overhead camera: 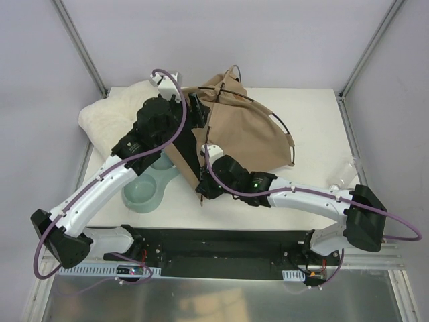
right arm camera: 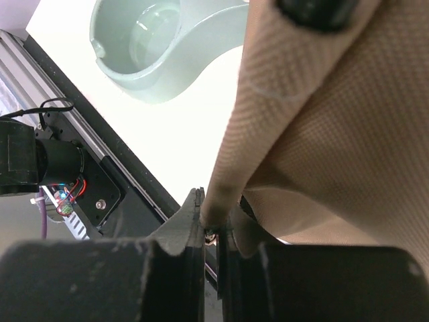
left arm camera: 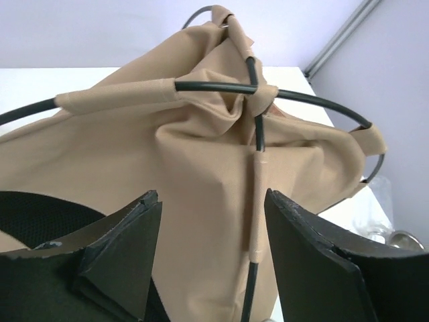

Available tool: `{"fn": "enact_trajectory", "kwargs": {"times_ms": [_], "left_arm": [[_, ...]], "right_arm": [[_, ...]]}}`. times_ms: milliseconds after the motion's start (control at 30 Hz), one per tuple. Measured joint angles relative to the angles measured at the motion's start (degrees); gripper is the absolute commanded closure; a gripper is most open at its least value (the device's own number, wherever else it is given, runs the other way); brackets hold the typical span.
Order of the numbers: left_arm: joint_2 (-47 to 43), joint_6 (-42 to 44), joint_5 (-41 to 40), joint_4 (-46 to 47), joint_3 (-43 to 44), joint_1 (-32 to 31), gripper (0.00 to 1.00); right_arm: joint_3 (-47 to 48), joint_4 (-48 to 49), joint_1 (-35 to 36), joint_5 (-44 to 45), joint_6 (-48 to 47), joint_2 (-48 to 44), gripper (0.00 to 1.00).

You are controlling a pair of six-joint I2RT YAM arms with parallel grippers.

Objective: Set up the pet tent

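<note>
Right fingers (right arm camera: pixel 188 225) are pinched shut on the tan hem of the pet tent (right arm camera: pixel 335 134), probably to anchor it, while the left fingers (left arm camera: pixel 127 235) gape open just short of its black pole (left arm camera: pixel 259 137).

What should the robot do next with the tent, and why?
Probably close the left claw on the black pole. That claw is open with the pole just beyond its fingertips, while the right claw is shut on an edge of the pet tent.
</note>
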Motion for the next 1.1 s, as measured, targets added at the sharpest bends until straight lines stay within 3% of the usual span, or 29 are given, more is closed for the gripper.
{"fn": "enact_trajectory", "kwargs": {"times_ms": [300, 500, 800, 933, 1000, 1033, 1100], "left_arm": [[3.02, 1.75, 9.49, -2.62, 4.48, 0.85, 0.32], [7.17, 4.33, 11.74, -7.72, 11.72, 1.6, 0.52], [12.26, 6.45, 13.57, -14.78, 14.03, 1.97, 0.59], [12.72, 7.65, 13.7, -16.61, 14.49, 1.97, 0.78], [13.14, 8.07, 13.68, -17.42, 15.15, 1.97, 0.95], [13.44, 8.5, 13.84, -17.86, 15.56, 1.97, 1.0], [13.81, 8.68, 14.08, -18.16, 16.11, 1.88, 1.0]], "right_arm": [[0.0, -0.31, 0.39, 0.9, -1.88, 0.17, 1.0], [0.02, -0.5, 0.98, 1.57, -3.3, 1.22, 1.0], [1.6, -1.99, 1.68, 2.97, -4.61, 2.93, 1.0], [2.05, -2.43, 2.16, 3.21, -4.87, 3.23, 1.0], [2.14, -2.56, 2.45, 3.58, -5.01, 3.23, 0.93], [2.23, -2.64, 2.56, 3.63, -5.07, 3.23, 0.84], [2.25, -2.84, 2.67, 3.78, -5.31, 3.23, 0.65]]}}
